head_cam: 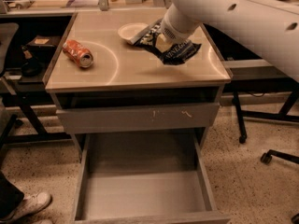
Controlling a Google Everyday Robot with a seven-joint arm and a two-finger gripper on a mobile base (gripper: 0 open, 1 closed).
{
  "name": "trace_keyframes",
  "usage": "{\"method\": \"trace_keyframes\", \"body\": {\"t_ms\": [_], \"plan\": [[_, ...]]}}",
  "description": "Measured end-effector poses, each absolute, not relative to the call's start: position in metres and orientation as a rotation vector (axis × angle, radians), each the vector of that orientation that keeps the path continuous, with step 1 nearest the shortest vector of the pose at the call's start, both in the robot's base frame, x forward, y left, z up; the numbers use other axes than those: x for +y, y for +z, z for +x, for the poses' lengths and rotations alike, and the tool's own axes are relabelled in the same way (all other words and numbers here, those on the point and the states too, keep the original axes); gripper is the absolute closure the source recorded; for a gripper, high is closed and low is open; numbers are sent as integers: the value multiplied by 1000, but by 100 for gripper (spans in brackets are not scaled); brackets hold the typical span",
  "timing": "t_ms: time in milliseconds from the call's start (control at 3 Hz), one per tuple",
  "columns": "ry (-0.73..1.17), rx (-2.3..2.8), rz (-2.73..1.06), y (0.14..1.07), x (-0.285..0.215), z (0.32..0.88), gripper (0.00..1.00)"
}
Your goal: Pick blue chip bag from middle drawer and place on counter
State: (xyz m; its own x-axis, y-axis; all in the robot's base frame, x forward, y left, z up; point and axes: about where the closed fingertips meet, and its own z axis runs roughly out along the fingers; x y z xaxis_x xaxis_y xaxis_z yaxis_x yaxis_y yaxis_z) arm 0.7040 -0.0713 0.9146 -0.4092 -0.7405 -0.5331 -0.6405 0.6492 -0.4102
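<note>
While hand (164, 38) clamps blue chip bag (181, 51), it hangs just under hand, above counter (117, 73) nr bowl (128, 31).

Counter (140, 73) carries crushed orange soda can (78, 53) at left, white bowl (129, 31) at rear centre; gripper (161, 34) over right rear, clamping blue chip bag (180, 50) beside the bowl.
</note>
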Motion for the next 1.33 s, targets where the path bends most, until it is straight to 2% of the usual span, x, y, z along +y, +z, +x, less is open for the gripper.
{"method": "trace_keyframes", "body": {"t_ms": [667, 1000, 1333], "plan": [[-93, 2161, -1128, 880, -30, 749, 100], [-82, 2195, -1162, 855, -27, 742, 100], [-82, 2197, -1164, 853, -27, 742, 81]]}}
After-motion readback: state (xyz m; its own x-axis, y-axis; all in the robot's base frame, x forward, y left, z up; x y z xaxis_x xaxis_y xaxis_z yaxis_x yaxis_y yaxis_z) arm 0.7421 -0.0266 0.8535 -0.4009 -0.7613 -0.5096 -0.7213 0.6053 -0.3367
